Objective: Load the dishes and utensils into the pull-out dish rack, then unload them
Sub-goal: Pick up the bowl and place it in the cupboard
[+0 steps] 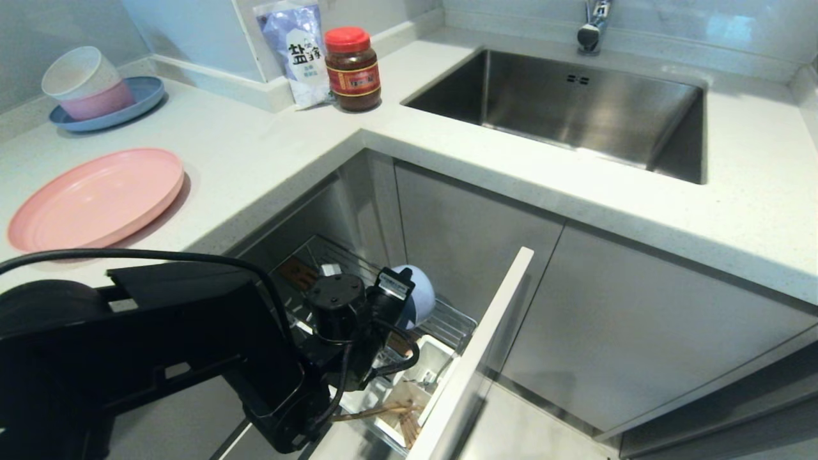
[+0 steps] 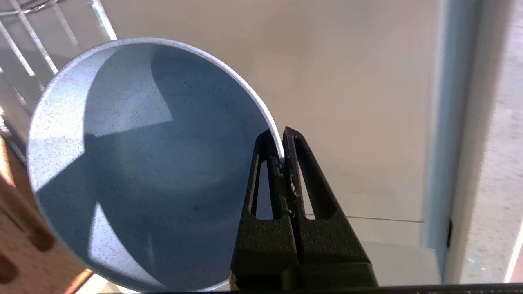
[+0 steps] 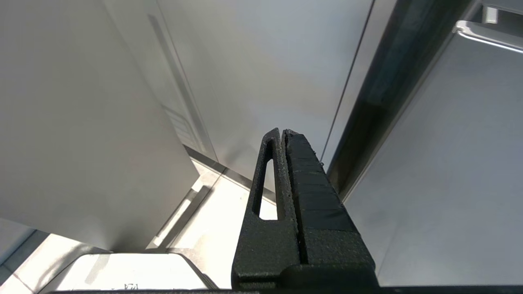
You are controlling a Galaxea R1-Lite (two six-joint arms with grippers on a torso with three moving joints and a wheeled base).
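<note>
Blue-grey and speckled, the bowl (image 2: 139,171) hangs by its rim from your left gripper (image 2: 282,147), whose fingers are pinched tight on the thin edge, one inside and one outside. From the head camera you see the same bowl (image 1: 415,295) tilted on its side over the far end of the rack (image 1: 447,326), the arm reaching down into the open drawer beneath the counter (image 1: 268,153).

Chopsticks (image 1: 377,412) lie at the near end of the rack, by the white cup (image 1: 429,358); the spoon cannot be made out. Your pink plate (image 1: 96,198) sits flat on the counter, well apart from the drawer. Beyond it a cream and pink stack (image 1: 89,83) rests on a blue plate, with a salt bag (image 1: 297,51) and red-lidded jar (image 1: 351,67) beside the sink (image 1: 575,102).

Your right gripper (image 3: 282,134) is parked low against the cabinet fronts, fingers pressed together on nothing.

Judging from the layout, you are mid-carry with the bowl; whether it is going in or coming out cannot be told from this alone. If loading, your next move calls for lowering the bowl between the wire prongs (image 2: 32,36) until it is supported, then parting the fingers. If unloading, lift it clear of the wires and the drawer's front panel (image 1: 486,338) before swinging to the counter. The rim pinch is slim, so keep the wrist steady.
</note>
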